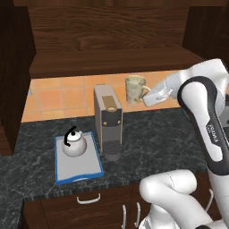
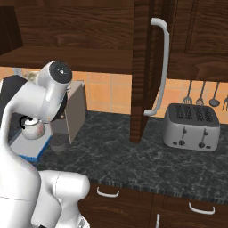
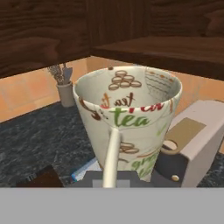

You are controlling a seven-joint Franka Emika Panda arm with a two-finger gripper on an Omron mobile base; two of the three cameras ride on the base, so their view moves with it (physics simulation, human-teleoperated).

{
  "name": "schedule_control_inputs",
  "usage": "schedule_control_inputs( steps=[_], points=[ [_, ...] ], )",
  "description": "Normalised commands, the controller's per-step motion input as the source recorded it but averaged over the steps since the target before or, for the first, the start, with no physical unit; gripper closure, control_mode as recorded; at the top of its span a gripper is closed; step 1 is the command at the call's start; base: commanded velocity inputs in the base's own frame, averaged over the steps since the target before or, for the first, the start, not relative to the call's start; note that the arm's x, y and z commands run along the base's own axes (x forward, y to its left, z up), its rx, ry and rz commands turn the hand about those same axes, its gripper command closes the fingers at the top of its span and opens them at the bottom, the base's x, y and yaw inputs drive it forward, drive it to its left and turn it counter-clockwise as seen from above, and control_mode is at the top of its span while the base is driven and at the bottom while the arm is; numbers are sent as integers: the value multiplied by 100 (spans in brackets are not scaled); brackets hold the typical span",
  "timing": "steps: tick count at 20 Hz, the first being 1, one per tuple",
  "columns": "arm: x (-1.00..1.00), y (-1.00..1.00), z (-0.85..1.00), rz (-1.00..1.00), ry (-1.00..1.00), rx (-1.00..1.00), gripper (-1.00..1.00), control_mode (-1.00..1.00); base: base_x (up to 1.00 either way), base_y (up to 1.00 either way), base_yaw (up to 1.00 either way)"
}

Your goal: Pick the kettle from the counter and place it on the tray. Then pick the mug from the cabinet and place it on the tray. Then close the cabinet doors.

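One kettle [image 1: 74,144] sits on the one blue-rimmed tray [image 1: 78,172], toward its back, with bare tray in front of it. One mug [image 1: 134,89] hangs in the air beside the coffee machine [image 1: 108,120], under the cabinet [image 1: 107,36], its handle clenched in the fingers [image 1: 149,96]. One toaster [image 2: 190,127] stands on the worktop [image 2: 133,156] beyond the open cabinet door [image 2: 144,67]; the stretch between them is bare.

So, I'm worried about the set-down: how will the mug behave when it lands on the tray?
The mug, held by its handle in the gripper, looks rigid and probably fragile. It narrows toward its base, so it may tip if nudged. The tray, already carrying the kettle, leaves limited room.
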Motion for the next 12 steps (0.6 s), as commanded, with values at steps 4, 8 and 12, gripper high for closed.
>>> schedule_control_inputs(
  steps=[4,8,12],
  points=[
    [-49,5,-56,11,6,0,100,-100,0,0,0],
    [-40,23,-56,20,1,0,100,-100,0,0,0],
    [-5,52,-64,12,7,0,100,-100,0,0,0]
  ],
)
